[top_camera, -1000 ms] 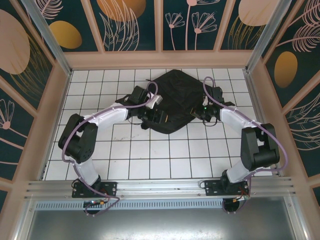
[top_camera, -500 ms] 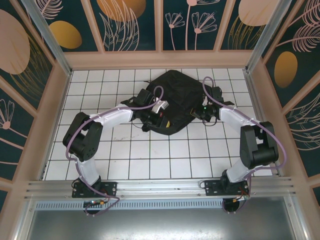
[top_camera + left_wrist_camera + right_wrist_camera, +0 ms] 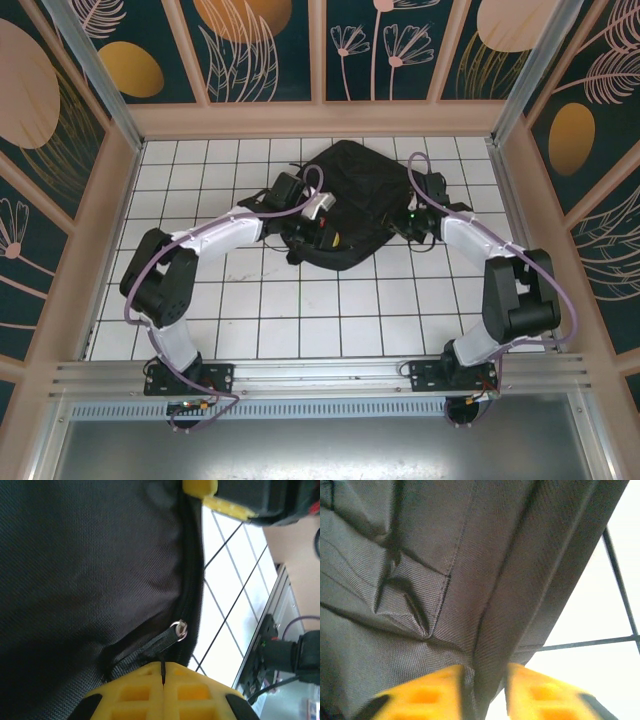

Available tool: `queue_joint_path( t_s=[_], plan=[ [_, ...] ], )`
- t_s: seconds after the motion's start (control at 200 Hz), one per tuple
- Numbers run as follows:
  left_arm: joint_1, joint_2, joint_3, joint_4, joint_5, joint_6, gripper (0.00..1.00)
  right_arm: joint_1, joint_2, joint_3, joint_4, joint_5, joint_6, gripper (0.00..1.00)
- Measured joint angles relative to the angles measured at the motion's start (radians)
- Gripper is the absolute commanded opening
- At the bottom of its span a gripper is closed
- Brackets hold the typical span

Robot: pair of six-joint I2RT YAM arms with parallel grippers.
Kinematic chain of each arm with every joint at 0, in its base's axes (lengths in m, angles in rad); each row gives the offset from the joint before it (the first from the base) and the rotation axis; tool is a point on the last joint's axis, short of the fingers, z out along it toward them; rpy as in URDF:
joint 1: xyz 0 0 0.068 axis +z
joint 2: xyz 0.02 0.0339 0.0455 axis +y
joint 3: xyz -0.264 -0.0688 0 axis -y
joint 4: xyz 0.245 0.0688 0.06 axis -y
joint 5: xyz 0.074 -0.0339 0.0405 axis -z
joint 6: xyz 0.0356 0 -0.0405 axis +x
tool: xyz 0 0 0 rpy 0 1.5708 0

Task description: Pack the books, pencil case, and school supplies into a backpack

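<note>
Clamps the zip pull (image 3: 179, 629) by its black tab in the clenched left end effector (image 3: 162, 672), likely to drag the zip. Straddles a fold at the backpack (image 3: 352, 178)'s right edge with the right end effector (image 3: 482, 680) released, jaws parted. Finds the backpack far-centre on the bench (image 3: 300, 320).

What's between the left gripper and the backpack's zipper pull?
Nothing visible: the left gripper is shut on the zipper pull at the edge of the backpack, with no gap between them.
</note>
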Motion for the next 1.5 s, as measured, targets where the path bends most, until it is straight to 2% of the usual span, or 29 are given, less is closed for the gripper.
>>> queue_joint_path(
  t_s=[0.115,0.195,0.435,0.656,0.816,0.951,1.136,1.286,1.401,1.501],
  plan=[
    [0.0,-0.038,0.0,0.037,-0.01,-0.022,0.0,0.015,-0.039,0.011,-0.026,0.021,0.006,0.54],
    [0.0,-0.046,0.0,0.054,-0.01,-0.035,0.0,0.035,-0.062,0.025,-0.039,0.01,0.023,0.56],
    [0.0,-0.049,-0.006,0.092,-0.006,-0.067,0.0,0.108,-0.109,0.024,-0.045,-0.077,0.154,0.56],
    [0.0,-0.097,-0.033,0.108,0.004,-0.094,0.0,0.175,-0.121,-0.06,0.008,-0.163,0.336,0.58],
    [0.0,-0.124,-0.038,0.136,0.022,-0.111,0.0,0.173,-0.121,-0.067,0.043,-0.212,0.412,0.5],
    [0.0,-0.126,-0.039,0.151,0.026,-0.122,0.0,0.173,-0.143,0.003,0.028,-0.185,0.294,0.47],
    [0.0,-0.126,-0.044,0.169,0.036,-0.138,0.0,0.182,-0.248,0.011,0.095,-0.101,-0.019,0.46],
    [0.0,-0.127,-0.044,0.18,0.042,-0.146,0.0,0.184,-0.346,-0.142,0.276,-0.078,-0.239,0.46],
    [0.0,-0.127,-0.051,0.193,0.047,-0.151,0.0,0.19,-0.384,-0.263,0.396,-0.113,-0.365,0.46],
    [0.0,-0.127,-0.055,0.198,0.047,-0.156,0.0,0.216,-0.38,-0.309,0.46,-0.151,-0.452,0.5]
  ],
)
